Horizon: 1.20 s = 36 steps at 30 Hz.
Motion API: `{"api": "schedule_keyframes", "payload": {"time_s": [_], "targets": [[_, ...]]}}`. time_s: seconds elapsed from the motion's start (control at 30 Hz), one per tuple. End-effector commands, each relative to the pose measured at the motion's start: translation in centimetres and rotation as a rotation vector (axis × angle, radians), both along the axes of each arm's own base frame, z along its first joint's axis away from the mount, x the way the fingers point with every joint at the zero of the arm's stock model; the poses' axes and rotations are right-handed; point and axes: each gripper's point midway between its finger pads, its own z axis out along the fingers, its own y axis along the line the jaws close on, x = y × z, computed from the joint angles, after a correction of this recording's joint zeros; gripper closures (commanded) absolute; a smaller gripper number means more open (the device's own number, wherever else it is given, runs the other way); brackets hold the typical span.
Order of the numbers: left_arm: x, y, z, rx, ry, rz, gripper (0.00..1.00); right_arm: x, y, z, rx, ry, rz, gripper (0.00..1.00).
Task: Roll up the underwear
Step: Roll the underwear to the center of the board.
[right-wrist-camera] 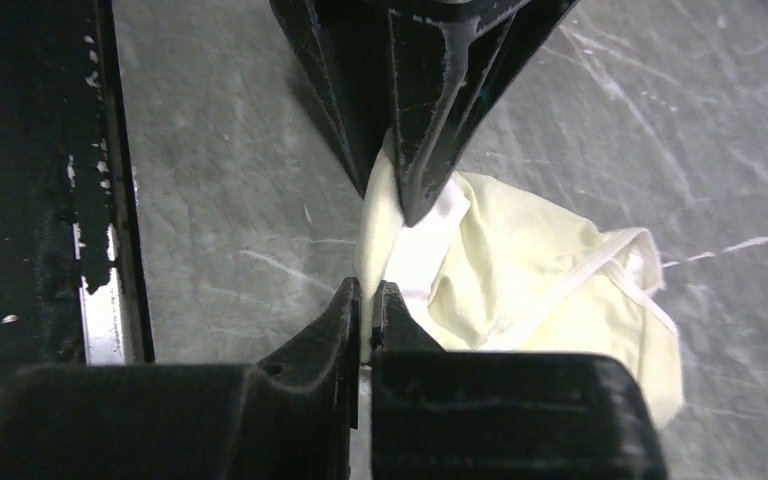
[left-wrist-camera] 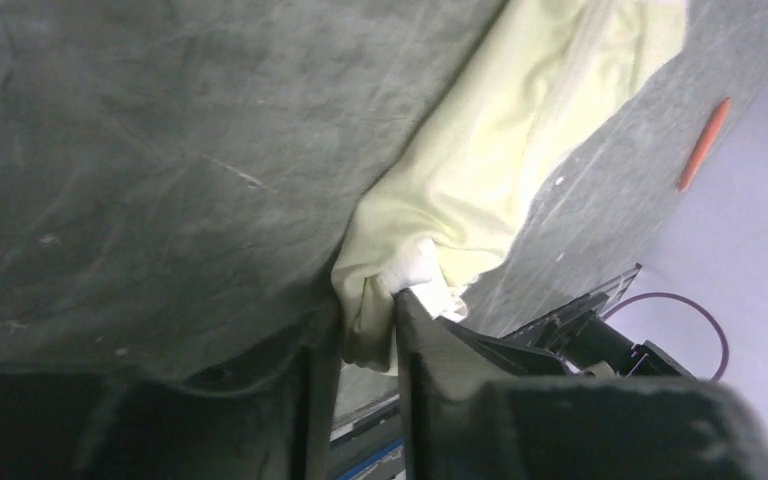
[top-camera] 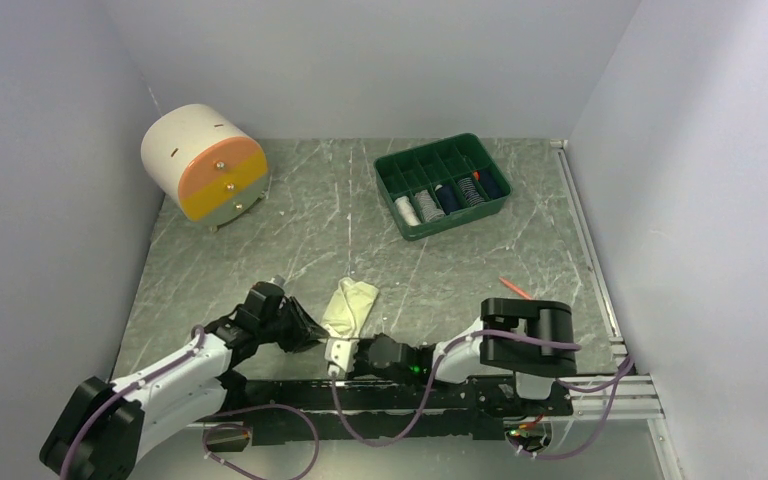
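Underwear (top-camera: 352, 305), a cream-white garment, lies crumpled on the worktop (top-camera: 260, 250) close to its near edge, between the two arms.

Top view: the left claw (top-camera: 314, 338) meets the garment's near left corner. The right claw (top-camera: 348, 356) meets the near edge just beside it. A green tray (top-camera: 440, 185) of thread spools and a white-and-orange drum (top-camera: 205, 160) stand well apart at the far side. An orange stick (top-camera: 515, 288) lies to the right, apart from the cloth.

Left wrist view: the left claw's jaws stand nearly closed, with a bunched fold of the cloth pinched in the narrow gap. The rest of the garment trails away, loose on the worktop.

Right wrist view: the right claw's jaws are pressed together on the white waistband edge. The left claw's tips grip the same hem directly opposite, very near.

Procedure, as judged: the step in hand is to start the roll from the near hem.
- Hold the hem taut between the two claws.
- Turn it over toward the far end evenly, both sides together.
- Avoid lifting high, because thin cloth is likely to sag and unroll.
- Watch clearance, because the claw tips are almost touching.
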Motion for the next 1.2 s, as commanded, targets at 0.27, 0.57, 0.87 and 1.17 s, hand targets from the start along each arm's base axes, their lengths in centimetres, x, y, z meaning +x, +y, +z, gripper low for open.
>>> {"api": "schedule_keyframes", "payload": {"time_s": [0.27,0.57,0.87,1.17], "targets": [[-0.7,4.9,-0.4,0.271,-0.010,0.042,0.33,-4.2,1.0,2.4,0.321,0.717,0.195,1.00],[-0.8,4.4,0.1,0.215,-0.053,0.028,0.31,-3.4,1.1,1.0,0.350,1.010,0.100,1.00],[-0.9,4.5,1.2,0.189,-0.113,0.030,0.30,-1.4,0.5,-0.7,0.377,1.308,-0.077,1.00],[-0.9,4.1,1.8,0.150,-0.144,0.022,0.34,0.6,-0.9,-2.0,0.421,1.469,-0.263,0.99]]}}
